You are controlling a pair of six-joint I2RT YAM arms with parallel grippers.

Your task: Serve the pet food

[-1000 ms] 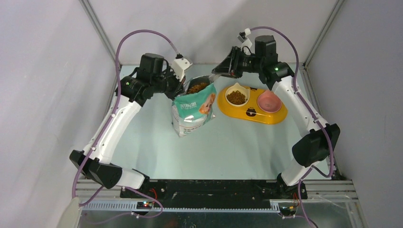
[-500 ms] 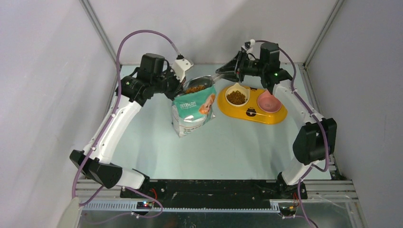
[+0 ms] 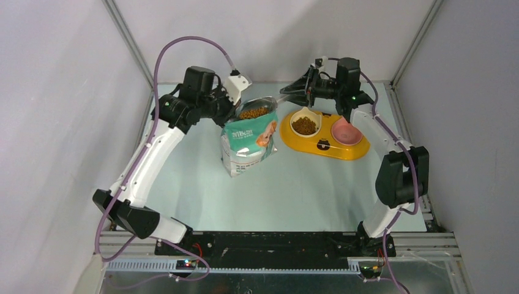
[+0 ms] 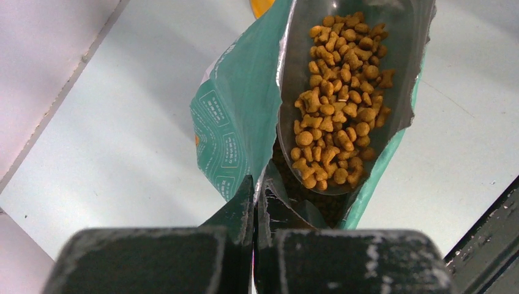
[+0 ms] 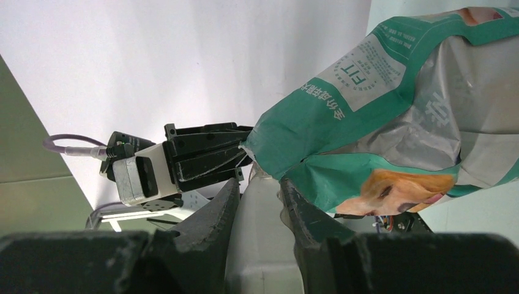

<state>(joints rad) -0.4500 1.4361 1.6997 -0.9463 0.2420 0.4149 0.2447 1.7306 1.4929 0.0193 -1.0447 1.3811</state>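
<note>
The teal-and-white bag (image 3: 246, 147) stands upright mid-table with its mouth open. My left gripper (image 3: 236, 108) (image 4: 254, 187) is shut on the bag's torn rim (image 4: 263, 196) and holds the mouth open. My right gripper (image 3: 294, 93) (image 5: 260, 190) is shut on the handle of the clear scoop (image 5: 263, 239). The scoop bowl (image 4: 343, 92) lies in the bag's mouth, heaped with pet food (image 4: 336, 116) (image 3: 253, 113). More kibble shows dark inside the bag below it. The bag's printed dog (image 5: 398, 190) faces the right wrist camera.
A yellow double-bowl feeder (image 3: 322, 146) sits right of the bag. Its left bowl (image 3: 304, 125) holds kibble, and its right bowl (image 3: 347, 130) is pink. Grey walls close in the back and both sides. The left arm's wrist (image 5: 177, 162) is across the bag's mouth from the scoop handle.
The right arm's wrist has turned, with the scoop still in the bag's mouth, where it now lies full of kibble. The left gripper has kept its pinch on the rim.
</note>
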